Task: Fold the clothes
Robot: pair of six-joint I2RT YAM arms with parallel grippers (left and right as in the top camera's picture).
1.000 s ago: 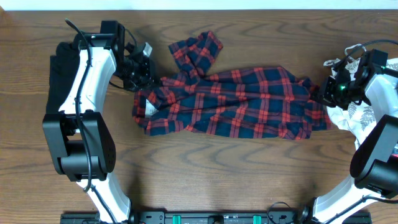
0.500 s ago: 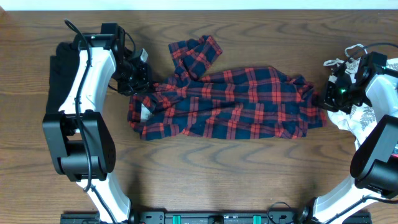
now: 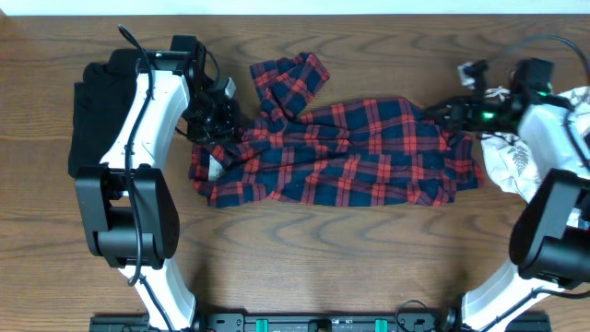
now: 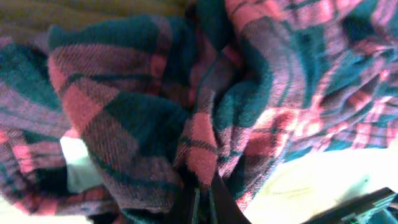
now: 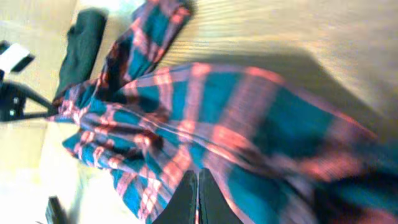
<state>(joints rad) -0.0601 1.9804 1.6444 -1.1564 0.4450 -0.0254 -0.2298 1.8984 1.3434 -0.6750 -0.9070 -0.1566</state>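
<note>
The left arm holds one garment and the right arm moves free above it. Far left: black garment [image 3: 90, 111], bunched near the table's left edge beside the left arm, not engaged. Left gripper [image 3: 223, 129]: clenched on the collar end of the plaid shirt [image 3: 350, 152]; the left wrist view shows its fingertips [image 4: 195, 202] pinched together on a ridge of gathered plaid cloth. Plaid shirt: red-and-navy check, lying at the centre of the wooden table [image 3: 304, 249], long axis running left to right from one gripper to the other. Its collar end lies to the left with a white neck label [image 3: 214, 164] showing, and one sleeve [image 3: 293, 78] lies angled up toward the far edge. The body is rumpled and creased, not flat, with no fold made. Right gripper [image 3: 442, 112]: closed but empty, moving above the shirt's right-hand part, fingertips [image 5: 188, 198] clear of the cloth in the right wrist view, the fabric running away from them toward the left arm. Far right: white leaf-print garment [image 3: 521, 166], heaped just beside the shirt's right end, untouched. Judgement: each arm is nearest its own end and the shirt's body lies inward from both. The coming move likely turns on drawing apart along that axis to flatten it, or carrying one end over the other. The stray sleeve would need bringing in.
</note>
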